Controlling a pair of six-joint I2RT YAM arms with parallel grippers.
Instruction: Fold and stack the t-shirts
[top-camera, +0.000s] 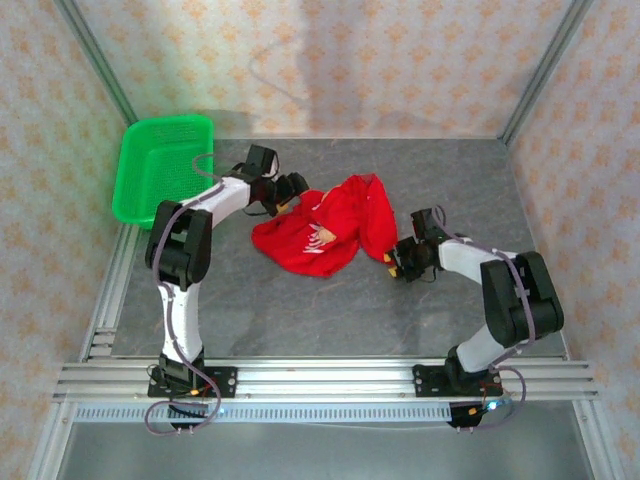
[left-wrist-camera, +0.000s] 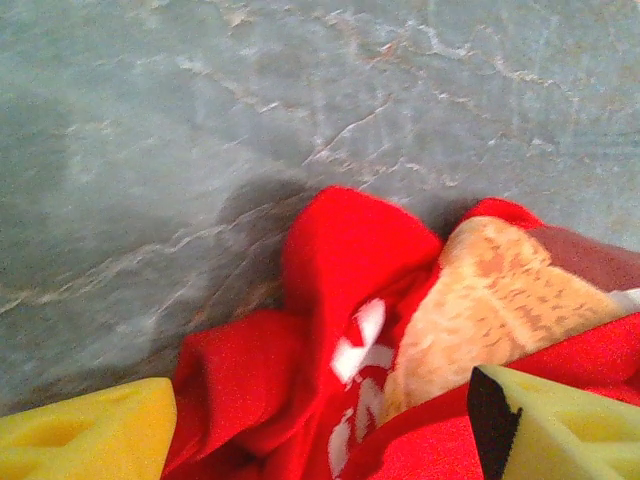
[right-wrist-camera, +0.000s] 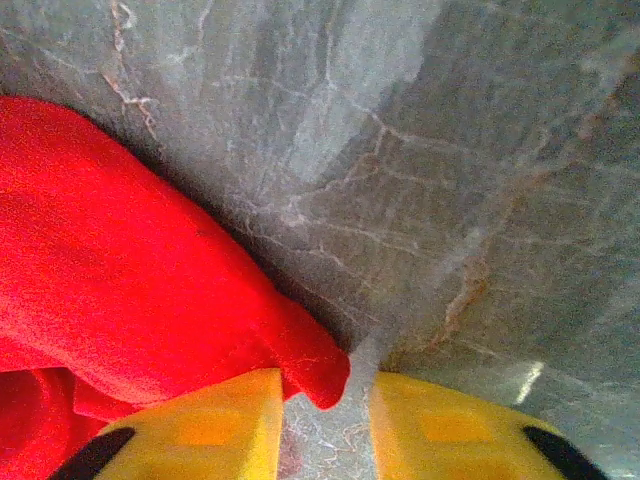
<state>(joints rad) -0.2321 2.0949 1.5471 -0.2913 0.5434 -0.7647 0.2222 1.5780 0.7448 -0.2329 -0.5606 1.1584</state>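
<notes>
A bright red t-shirt (top-camera: 325, 228) lies crumpled in the middle of the grey table (top-camera: 300, 300), white print showing on its folds. My left gripper (top-camera: 290, 192) is at the shirt's upper left edge. In the left wrist view it (left-wrist-camera: 320, 440) is open, its yellow fingers (left-wrist-camera: 80, 430) wide apart around bunched red cloth (left-wrist-camera: 340, 260) and a tan patch of print (left-wrist-camera: 490, 300). My right gripper (top-camera: 396, 262) is low at the shirt's lower right edge. Its jaws (right-wrist-camera: 325, 430) stand narrowly open, with a corner of the red cloth (right-wrist-camera: 315, 370) between the fingers and table showing in the gap.
A green mesh basket (top-camera: 150, 180) sits at the table's far left corner, just behind the left arm. Metal frame posts and papered walls close the table in at the back and sides. An aluminium rail runs along the near edge.
</notes>
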